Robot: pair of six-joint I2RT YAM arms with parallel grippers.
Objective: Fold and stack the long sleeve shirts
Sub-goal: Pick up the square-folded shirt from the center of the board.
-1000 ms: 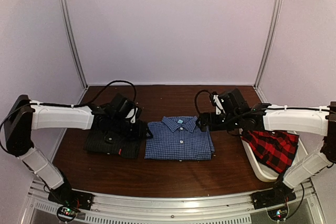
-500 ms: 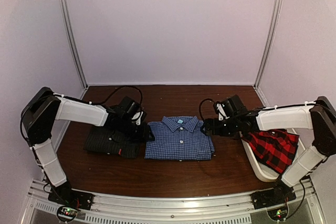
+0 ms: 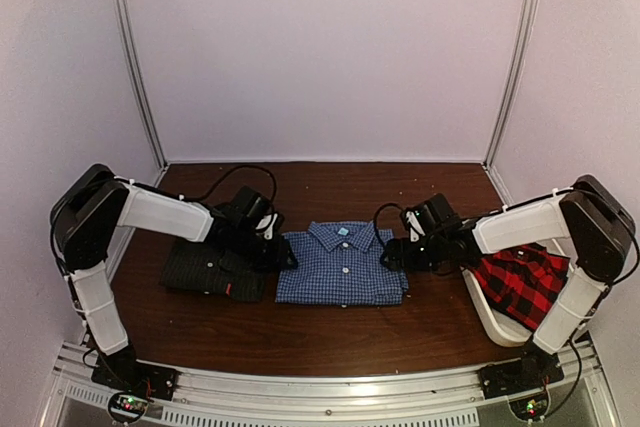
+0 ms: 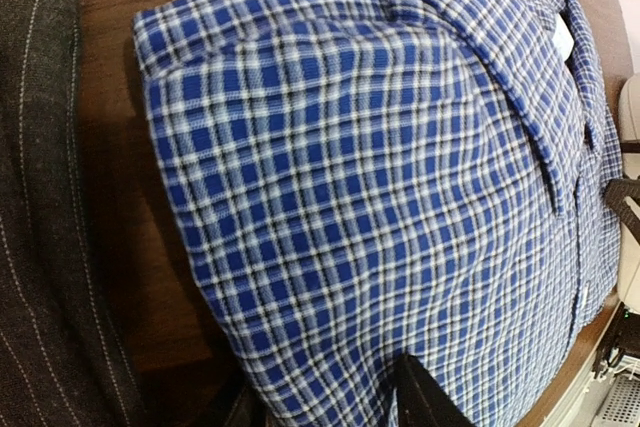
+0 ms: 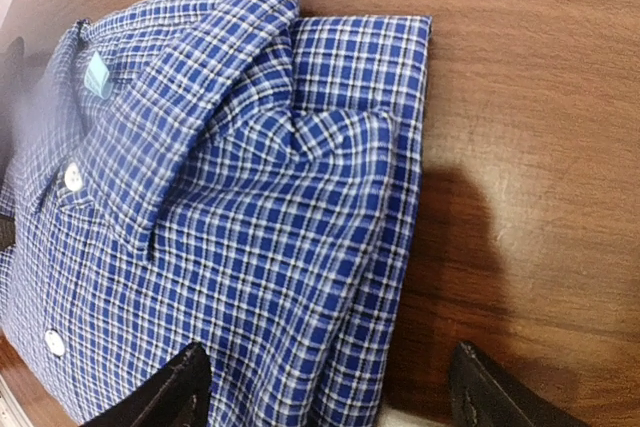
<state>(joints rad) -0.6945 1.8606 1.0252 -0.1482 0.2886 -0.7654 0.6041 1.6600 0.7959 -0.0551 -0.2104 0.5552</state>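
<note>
One folded blue fine-check gingham shirt (image 3: 342, 265) sits mid-frame on the brown wooden counter (image 3: 330, 332).
At its frame-right edge the right claw (image 3: 387, 253) gapes wide, empty; left claw (image 3: 284, 258) at the frame-left edge, partly open.

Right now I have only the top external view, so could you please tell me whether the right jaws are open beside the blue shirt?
Observer: Yes, the right wrist view shows the right jaws open. One finger shows against the blue gingham shirt, the other against the bare wooden table.
Operator: Thank you. And the left jaws?
Observer: They are partly open. The left wrist view shows one dark finger clearly, at the shirt's edge.
Operator: Is the dark shirt plain?
Observer: No, up close the charcoal shirt has thin pale pinstripes.
</note>
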